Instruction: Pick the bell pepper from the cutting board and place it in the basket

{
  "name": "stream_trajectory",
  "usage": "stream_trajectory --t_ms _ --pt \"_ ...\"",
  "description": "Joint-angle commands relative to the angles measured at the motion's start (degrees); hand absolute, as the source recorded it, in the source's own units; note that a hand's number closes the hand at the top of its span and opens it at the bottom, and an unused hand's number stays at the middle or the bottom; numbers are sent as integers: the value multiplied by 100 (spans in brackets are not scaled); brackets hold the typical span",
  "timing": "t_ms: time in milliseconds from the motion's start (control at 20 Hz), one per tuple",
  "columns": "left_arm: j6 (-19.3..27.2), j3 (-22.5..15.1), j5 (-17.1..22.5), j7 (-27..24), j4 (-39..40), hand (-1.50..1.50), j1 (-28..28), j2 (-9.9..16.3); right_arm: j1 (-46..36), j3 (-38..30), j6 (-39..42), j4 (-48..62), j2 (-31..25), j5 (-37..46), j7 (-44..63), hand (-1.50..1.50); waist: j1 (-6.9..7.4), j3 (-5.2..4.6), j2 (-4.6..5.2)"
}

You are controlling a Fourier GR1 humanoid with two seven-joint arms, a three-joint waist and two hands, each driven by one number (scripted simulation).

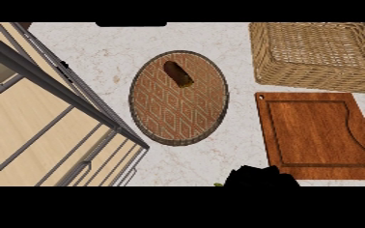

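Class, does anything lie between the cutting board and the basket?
Nothing visible: only a strip of counter separates the cutting board from the basket. The round woven mat lies to the left, off that path.

Bare counter (242, 92) between board (314, 135), basket (306, 53)

A pale marble counter (107, 53) with faint pinkish veins fills the middle of the view. From nine o'clock down toward seven o'clock runs a light wooden cabinet (43, 125) with dark metal rails, its edge slanting across the counter. The light is even, with soft shadows.
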Motion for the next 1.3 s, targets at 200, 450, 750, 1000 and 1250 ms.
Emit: stream_trajectory --t_ms 200,450,750,1000,1250 --pt "23 -49 -11 132 137 0 -179 -94 -1781 -731 471 -1035 -2 -145 2126 150 38 -12 20" --pt "91 -162 -52 291 -338 0 61 -202 -3517 -1818 679 -470 -3 -541 2889 150 110 -6 5" --pt "-55 168 23 -92 469 0 -245 15 -5447 -3402 1025 704 -204 -1003 3358 150 42 -9 23" --pt "-63 40 30 190 -68 0 -98 -31 -5826 -4225 672 2114 -1081 -802 2413 150 98 -1 32" --pt "4 64 -16 224 235 0 -353 -84 -5600 -4375 380 2688 -1398 -650 1940 150 47 -1 27"
